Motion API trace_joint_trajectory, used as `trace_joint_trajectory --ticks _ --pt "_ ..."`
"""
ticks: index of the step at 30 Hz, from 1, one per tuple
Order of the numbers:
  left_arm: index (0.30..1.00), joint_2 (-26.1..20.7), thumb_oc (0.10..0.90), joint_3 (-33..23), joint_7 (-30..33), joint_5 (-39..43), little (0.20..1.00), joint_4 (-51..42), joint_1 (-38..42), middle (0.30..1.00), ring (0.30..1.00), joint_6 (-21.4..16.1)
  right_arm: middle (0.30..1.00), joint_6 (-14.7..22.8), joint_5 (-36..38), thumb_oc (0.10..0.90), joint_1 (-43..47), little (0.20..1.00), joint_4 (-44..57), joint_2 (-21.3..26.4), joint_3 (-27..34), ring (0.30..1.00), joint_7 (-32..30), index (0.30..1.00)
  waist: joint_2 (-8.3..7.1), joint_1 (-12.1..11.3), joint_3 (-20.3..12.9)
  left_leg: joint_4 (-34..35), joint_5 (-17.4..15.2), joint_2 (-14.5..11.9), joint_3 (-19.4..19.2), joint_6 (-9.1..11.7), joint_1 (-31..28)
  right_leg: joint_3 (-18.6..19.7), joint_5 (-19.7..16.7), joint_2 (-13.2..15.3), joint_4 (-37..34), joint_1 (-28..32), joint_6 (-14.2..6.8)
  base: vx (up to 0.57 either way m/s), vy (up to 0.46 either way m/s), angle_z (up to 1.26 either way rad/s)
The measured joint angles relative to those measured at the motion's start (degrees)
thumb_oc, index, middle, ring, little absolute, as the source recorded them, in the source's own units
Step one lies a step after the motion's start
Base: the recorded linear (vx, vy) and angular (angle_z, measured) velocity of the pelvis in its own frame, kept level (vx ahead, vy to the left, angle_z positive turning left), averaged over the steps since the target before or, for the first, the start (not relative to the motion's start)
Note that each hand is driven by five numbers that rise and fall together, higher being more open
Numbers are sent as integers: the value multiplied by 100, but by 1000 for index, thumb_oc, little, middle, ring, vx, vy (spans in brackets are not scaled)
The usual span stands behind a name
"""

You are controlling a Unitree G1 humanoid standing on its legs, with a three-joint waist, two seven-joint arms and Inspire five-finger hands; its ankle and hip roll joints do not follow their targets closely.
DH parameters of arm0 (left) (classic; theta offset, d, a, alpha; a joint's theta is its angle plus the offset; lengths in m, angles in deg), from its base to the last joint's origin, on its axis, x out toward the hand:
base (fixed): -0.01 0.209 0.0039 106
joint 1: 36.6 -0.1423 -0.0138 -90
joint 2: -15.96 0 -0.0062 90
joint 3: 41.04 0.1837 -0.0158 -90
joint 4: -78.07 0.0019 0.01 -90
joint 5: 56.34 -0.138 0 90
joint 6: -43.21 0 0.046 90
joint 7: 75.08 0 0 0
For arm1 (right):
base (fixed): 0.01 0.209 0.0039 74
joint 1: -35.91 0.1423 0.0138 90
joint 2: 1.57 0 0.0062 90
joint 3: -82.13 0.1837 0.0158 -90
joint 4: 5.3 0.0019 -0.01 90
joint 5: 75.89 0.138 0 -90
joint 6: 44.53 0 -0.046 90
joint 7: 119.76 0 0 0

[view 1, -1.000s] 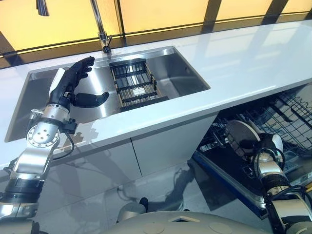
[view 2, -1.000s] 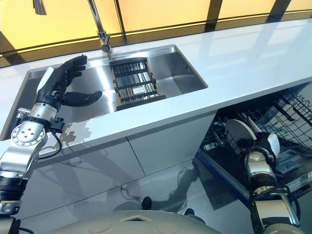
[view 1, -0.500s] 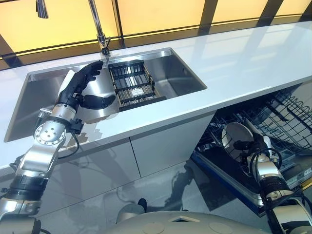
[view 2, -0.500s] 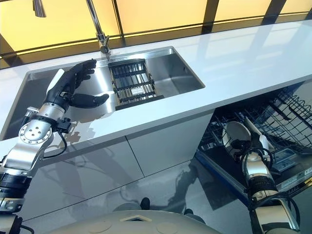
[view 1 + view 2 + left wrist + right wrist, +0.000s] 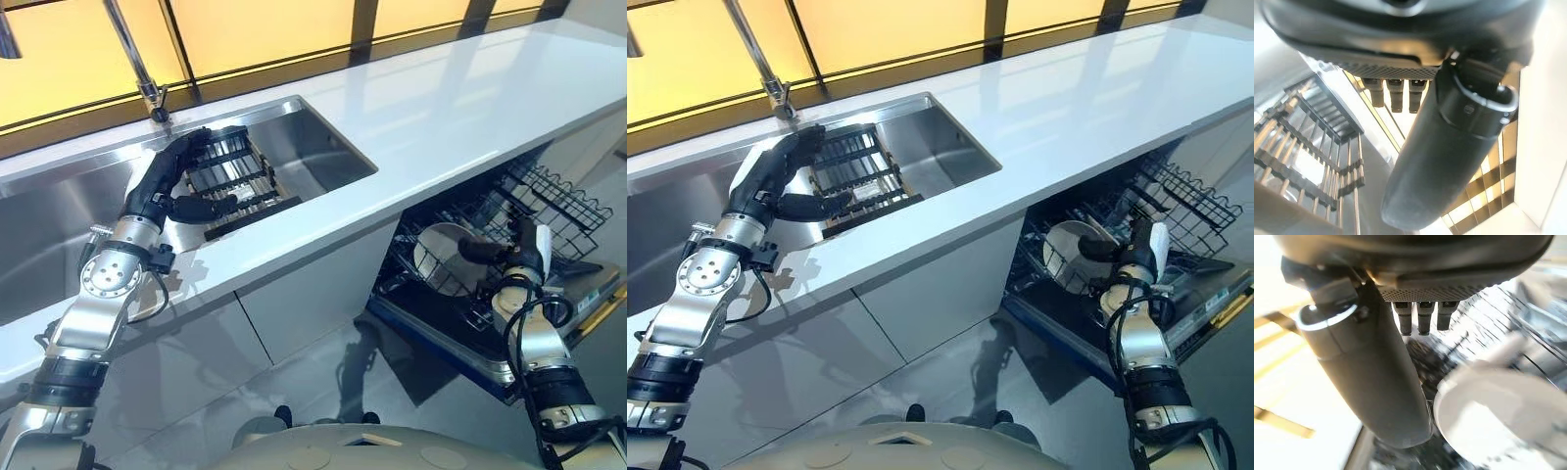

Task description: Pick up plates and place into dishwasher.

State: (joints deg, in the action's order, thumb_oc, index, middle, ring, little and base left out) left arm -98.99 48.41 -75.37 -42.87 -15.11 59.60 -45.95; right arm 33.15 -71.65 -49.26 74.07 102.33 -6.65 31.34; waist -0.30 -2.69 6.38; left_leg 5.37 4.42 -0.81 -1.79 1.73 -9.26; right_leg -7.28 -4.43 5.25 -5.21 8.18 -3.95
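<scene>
Now, in the left eye view, the left hand [image 5: 168, 184] is hovering over the sink [image 5: 323, 149] with fingers loosely curved and thumb spread, reaching at the near-left edge of the dark dish rack [image 5: 235, 178] sitting in the basin, and gripping nothing. Off to the right, under the white counter [image 5: 441, 108], the dishwasher [image 5: 549, 196] is standing open, and a white plate [image 5: 438, 257] is standing on edge in its lower rack. The right eye view is showing the right hand [image 5: 1132, 250] just right of that plate, thumb pointing toward it; whether it is touching the rim cannot be told. The left wrist view is looking past the straight, unclenched fingers [image 5: 1393, 95] and thumb at the rack's bars, with no plate visible among them. The right wrist view is showing extended fingers [image 5: 1420, 316] with the plate just beyond them and not clasped. By this reading, one plate is being left in the dishwasher while the left hand is reaching for the dish rack; the next move calls for closing around the rack in the sink.
</scene>
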Motion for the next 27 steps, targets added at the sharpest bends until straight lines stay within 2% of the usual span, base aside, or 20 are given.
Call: trace_joint_trajectory --ticks 4,7,10,15,18,27 --pt "900 0 800 -87 -1 -1 900 -2 -77 900 900 -139 900 311 -30 800 -105 900 55 -25 225 900 -241 900 10 124 2 1 -29 -19 -89 8 -30 73 7 -17 -20 -18 -9 -29 -32 -13" --pt "900 0 800 -225 5 -5 900 -2 -167 900 900 -152 900 616 -28 800 -335 900 164 -277 514 900 -514 900 14 165 1 0 -45 -16 -129 4 -32 184 -3 -23 -19 -65 4 -15 -24 -16" --pt "900 1 800 -307 15 -14 900 -2 -293 900 900 -158 900 813 71 800 -522 900 188 -541 526 900 -700 900 17 278 2 -1 -61 -15 -216 -1 -44 217 -10 -23 1 -80 12 -7 -23 -9" --pt "900 7 800 -388 61 -29 900 -2 -356 900 900 -195 900 1165 828 800 -840 900 154 -940 522 900 -812 900 52 328 15 0 -77 -18 -264 1 -58 246 -10 -24 2 -87 11 4 -11 -3" --pt "900 6 800 -421 114 -26 900 -1 -356 900 900 -213 900 1508 1280 800 -931 900 -91 -1145 520 900 -866 900 112 327 3 0 -94 -18 -307 3 -67 276 -3 -21 2 -93 1 19 -12 -4" --pt "900 -32 800 -503 468 144 900 269 -353 900 900 -212 900 2450 2178 800 -956 900 -874 -1256 523 900 -1081 900 292 313 -5 -3 -114 -18 -322 -1 -47 311 4 -18 4 -145 -9 18 -12 -2"
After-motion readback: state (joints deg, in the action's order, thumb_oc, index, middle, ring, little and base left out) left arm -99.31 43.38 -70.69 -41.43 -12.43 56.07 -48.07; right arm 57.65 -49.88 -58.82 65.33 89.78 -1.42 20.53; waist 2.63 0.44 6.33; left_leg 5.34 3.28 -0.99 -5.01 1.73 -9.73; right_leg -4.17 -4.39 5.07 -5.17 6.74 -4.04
